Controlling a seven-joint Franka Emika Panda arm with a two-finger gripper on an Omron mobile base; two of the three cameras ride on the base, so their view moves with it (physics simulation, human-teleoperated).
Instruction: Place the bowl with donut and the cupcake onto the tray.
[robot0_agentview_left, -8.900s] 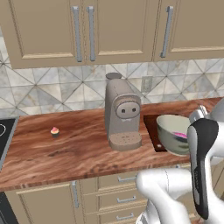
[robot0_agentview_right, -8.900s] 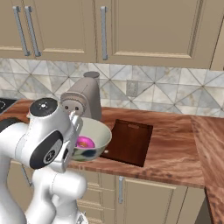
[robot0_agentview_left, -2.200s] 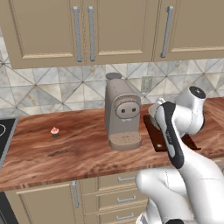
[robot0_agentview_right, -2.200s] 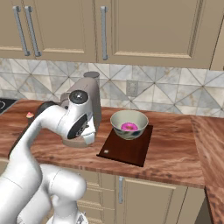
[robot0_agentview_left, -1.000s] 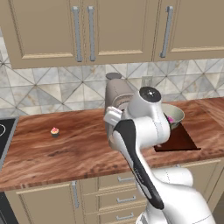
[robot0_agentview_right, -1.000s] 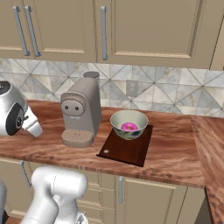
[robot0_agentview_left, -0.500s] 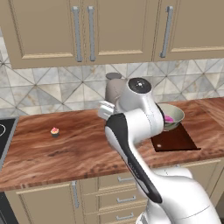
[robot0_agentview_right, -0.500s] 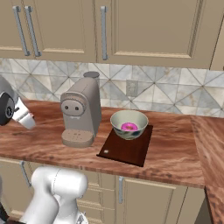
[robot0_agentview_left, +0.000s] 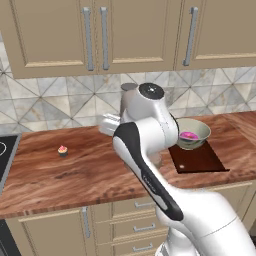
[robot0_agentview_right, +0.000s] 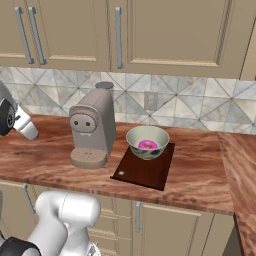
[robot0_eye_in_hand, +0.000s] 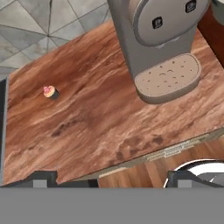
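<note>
My gripper (robot0_eye_in_hand: 111, 177) hangs spread wide and empty above the counter (robot0_eye_in_hand: 100, 118), the cupcake (robot0_eye_in_hand: 50, 92) ahead to its left, coffee machine (robot0_eye_in_hand: 159, 41) ahead right.

The bowl (robot0_agentview_right: 147, 141) with the donut (robot0_agentview_right: 146, 145), held up in front of the arm at first, came to rest on the tray (robot0_agentview_right: 141, 173), right of centre in the right base view; the arm then swung away from the tray, across the coffee machine (robot0_agentview_right: 93, 130), toward the left of that frame; the gripper (robot0_eye_in_hand: 111, 177), jaws apart and empty, came to look down over the counter (robot0_eye_in_hand: 100, 118) with the cupcake (robot0_eye_in_hand: 50, 92) at its left.
</note>
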